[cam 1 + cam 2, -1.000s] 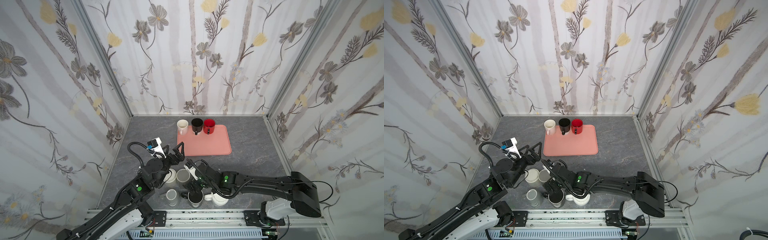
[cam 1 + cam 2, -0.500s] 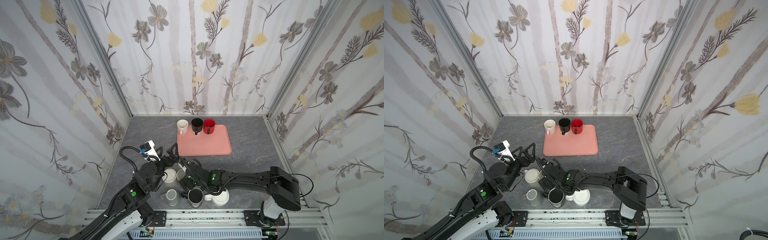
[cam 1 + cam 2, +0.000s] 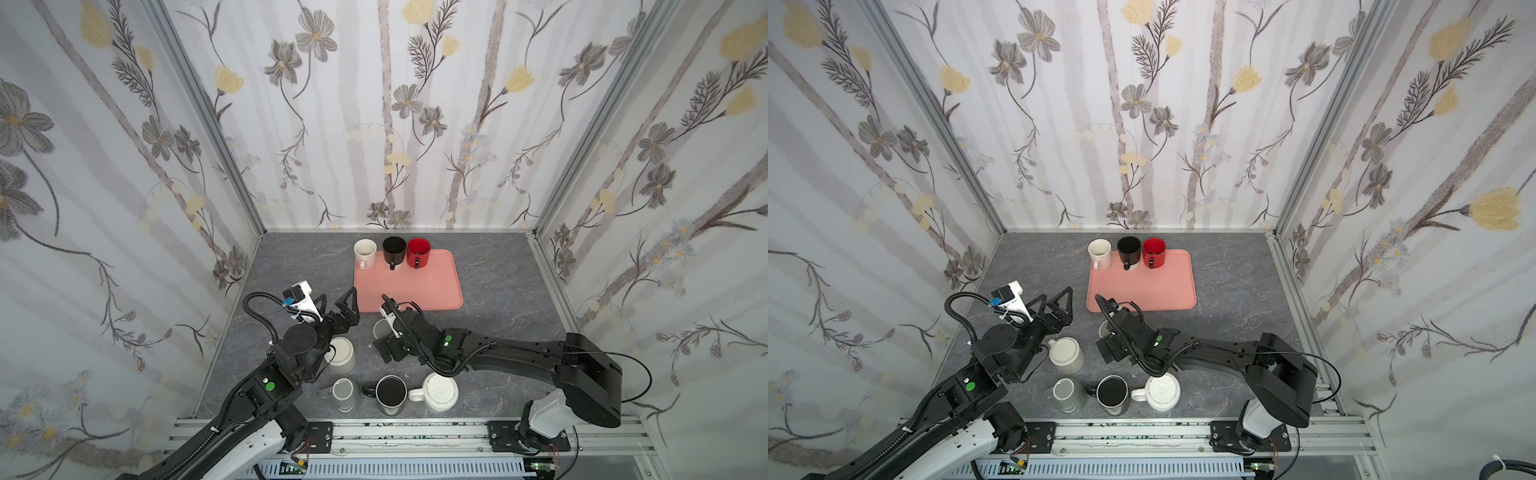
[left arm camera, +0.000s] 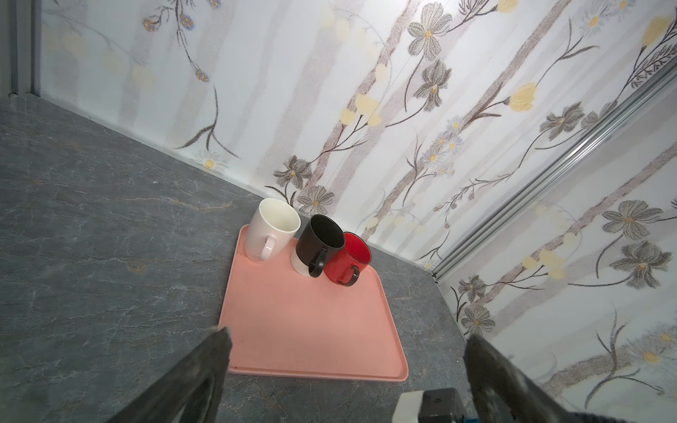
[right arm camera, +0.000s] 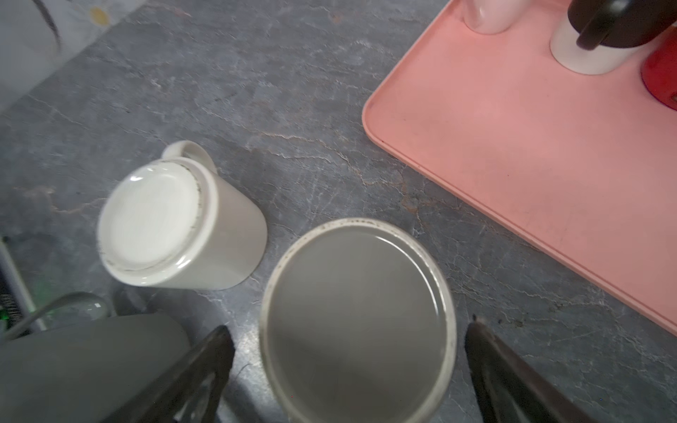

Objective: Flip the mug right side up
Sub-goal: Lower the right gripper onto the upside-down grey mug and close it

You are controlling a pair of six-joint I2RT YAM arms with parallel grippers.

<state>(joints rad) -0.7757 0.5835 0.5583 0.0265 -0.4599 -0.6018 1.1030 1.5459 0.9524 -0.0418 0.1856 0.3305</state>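
A grey mug [image 5: 357, 322] stands bottom up on the table, its flat base and pale foot ring facing up. My right gripper [image 5: 348, 333] is open, one finger on each side of that base with a gap on both sides. In both top views the gripper [image 3: 382, 336] [image 3: 1106, 338] covers most of the grey mug [image 3: 380, 329] [image 3: 1103, 330]. My left gripper [image 3: 334, 301] [image 3: 1054, 300] [image 4: 348, 336] is open and empty, raised and facing the tray. A white mug [image 3: 340, 353] [image 3: 1066, 353] [image 5: 176, 227] stands bottom up beside the left arm.
A pink tray [image 3: 409, 291] [image 4: 311, 329] lies behind, with a cream mug [image 3: 365, 251], a black mug [image 3: 394, 249] and a red mug [image 3: 419, 250] upright along its far edge. Near the front edge stand a grey mug [image 3: 345, 392], a dark-based steel mug [image 3: 390, 395] and a white ribbed mug [image 3: 438, 390].
My right gripper has moved from over the front row of mugs back toward the tray and now straddles the grey mug. The left gripper has stayed open, in about the same place.
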